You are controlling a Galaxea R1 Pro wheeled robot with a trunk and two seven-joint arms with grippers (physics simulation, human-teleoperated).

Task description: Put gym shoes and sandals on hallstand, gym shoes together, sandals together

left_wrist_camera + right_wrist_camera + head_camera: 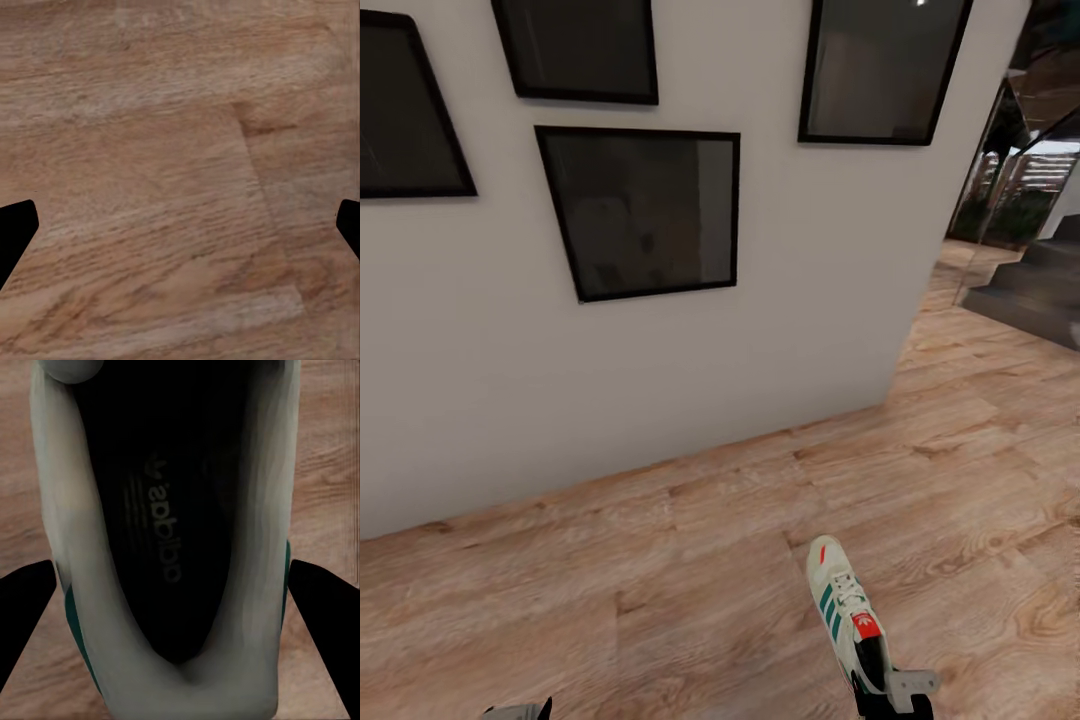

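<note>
The cream-white lace-up gym shoe (847, 618) carries three teal-green side stripes, white laces and an orange-red patch on its tongue, with a small orange-red mark at its toe — toward 12 o'clock. In the right wrist view the same shoe (75, 555) has a black insole bearing grey lettering, teal at its sides. The wood-plank corridor floor (660, 560) is light brown with darker grain. The plain wall (480, 350) is off-white; its picture frames (645, 212) are black — dark grey inside.

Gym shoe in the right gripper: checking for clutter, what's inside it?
Inside the gym shoe, a dark insole bearing a printed logo. The toe end is hidden in shadow under the tongue.
</note>
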